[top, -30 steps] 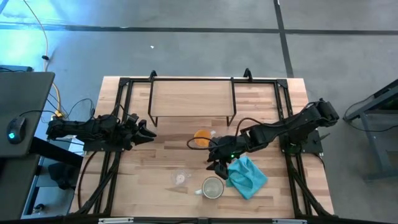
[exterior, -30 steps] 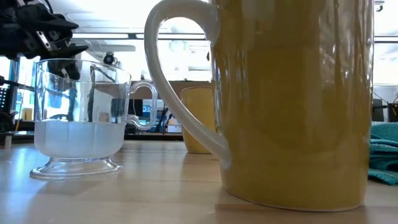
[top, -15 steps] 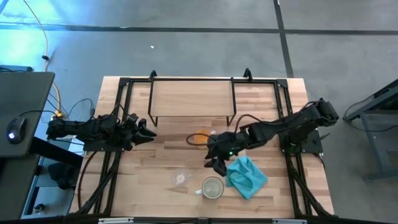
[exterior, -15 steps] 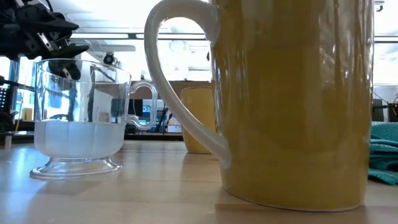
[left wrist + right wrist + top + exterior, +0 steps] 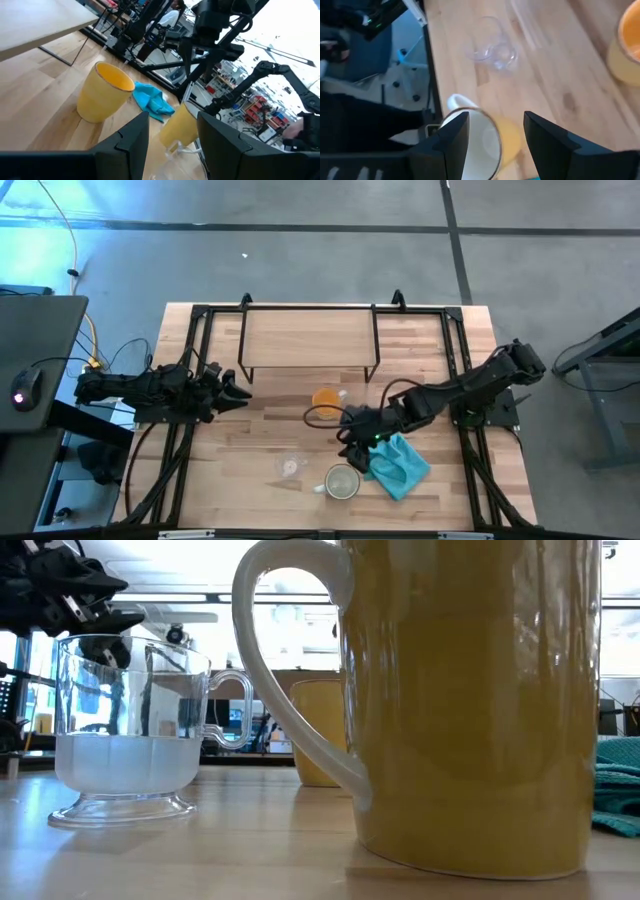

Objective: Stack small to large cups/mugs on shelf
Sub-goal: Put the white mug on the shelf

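The white-lined yellow mug [image 5: 342, 480] stands upright near the table's near edge and fills the low view [image 5: 470, 710]. My right gripper [image 5: 353, 448] hovers open just above it on its far side; in the right wrist view the mug's rim [image 5: 470, 140] lies between the fingers, apart from them. The orange mug [image 5: 325, 401] stands at mid-table in front of the shelf [image 5: 310, 340]. The clear glass cup [image 5: 290, 467] stands left of the white-lined mug. My left gripper [image 5: 236, 392] waits open at the table's left side, facing the orange mug [image 5: 102, 92].
A crumpled teal-blue cloth [image 5: 398, 463] lies right of the white-lined mug, under my right arm. Black frame rails [image 5: 190, 350] run along the table's left and right sides. Bare wood lies between the shelf and the cups. A monitor and a mouse [image 5: 25, 390] sit off the table's left.
My right gripper has moved only slightly over the white-lined mug, staying open. The mugs, the glass cup and my left arm have kept still.
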`<action>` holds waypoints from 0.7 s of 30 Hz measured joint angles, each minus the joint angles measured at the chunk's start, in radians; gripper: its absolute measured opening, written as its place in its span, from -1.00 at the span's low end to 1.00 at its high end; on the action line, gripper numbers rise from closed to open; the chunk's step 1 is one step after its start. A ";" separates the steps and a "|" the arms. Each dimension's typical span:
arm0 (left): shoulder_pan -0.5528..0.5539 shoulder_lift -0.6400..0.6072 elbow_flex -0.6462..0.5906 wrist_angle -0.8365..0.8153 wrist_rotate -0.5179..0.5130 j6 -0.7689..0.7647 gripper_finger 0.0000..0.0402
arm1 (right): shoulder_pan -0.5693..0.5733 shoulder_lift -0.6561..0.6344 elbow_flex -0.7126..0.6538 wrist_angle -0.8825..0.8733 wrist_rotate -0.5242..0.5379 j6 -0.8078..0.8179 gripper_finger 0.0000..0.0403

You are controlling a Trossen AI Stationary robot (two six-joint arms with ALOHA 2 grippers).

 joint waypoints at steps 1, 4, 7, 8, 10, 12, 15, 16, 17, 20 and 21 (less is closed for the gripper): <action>0.000 0.000 0.000 0.000 0.000 0.005 -0.23 | 0.004 0.000 0.000 -0.006 0.017 -0.004 -0.10; 0.000 0.000 0.000 0.000 0.000 0.026 -0.23 | 0.014 0.000 0.000 -0.024 0.056 -0.007 -0.10; 0.000 0.000 0.000 0.000 0.000 0.049 -0.23 | 0.017 0.000 0.000 -0.028 0.064 -0.008 -0.10; 0.000 0.000 0.000 0.000 0.000 0.051 -0.23 | 0.017 0.000 0.000 -0.027 0.064 -0.018 -0.10; 0.000 0.000 0.000 -0.001 0.000 0.053 -0.23 | 0.016 0.000 0.000 -0.023 0.064 -0.034 -0.10; 0.000 0.000 0.000 -0.001 0.000 0.054 -0.23 | 0.016 0.000 0.000 -0.009 0.064 -0.036 -0.10; 0.000 0.000 0.000 -0.001 -0.001 0.055 -0.23 | 0.016 0.000 0.000 0.000 0.064 -0.034 -0.10; 0.000 0.000 0.000 -0.001 -0.001 0.055 -0.23 | 0.016 0.000 0.000 0.002 0.064 -0.033 -0.10; 0.000 0.000 0.000 -0.001 -0.004 0.055 -0.23 | 0.016 0.000 0.000 0.002 0.064 -0.033 -0.10; 0.000 0.000 0.000 -0.003 -0.008 0.055 -0.23 | 0.016 0.000 0.000 0.002 0.064 -0.034 -0.10; 0.000 0.000 0.000 -0.003 -0.008 0.055 -0.23 | 0.016 0.000 0.000 0.003 0.064 -0.033 -0.10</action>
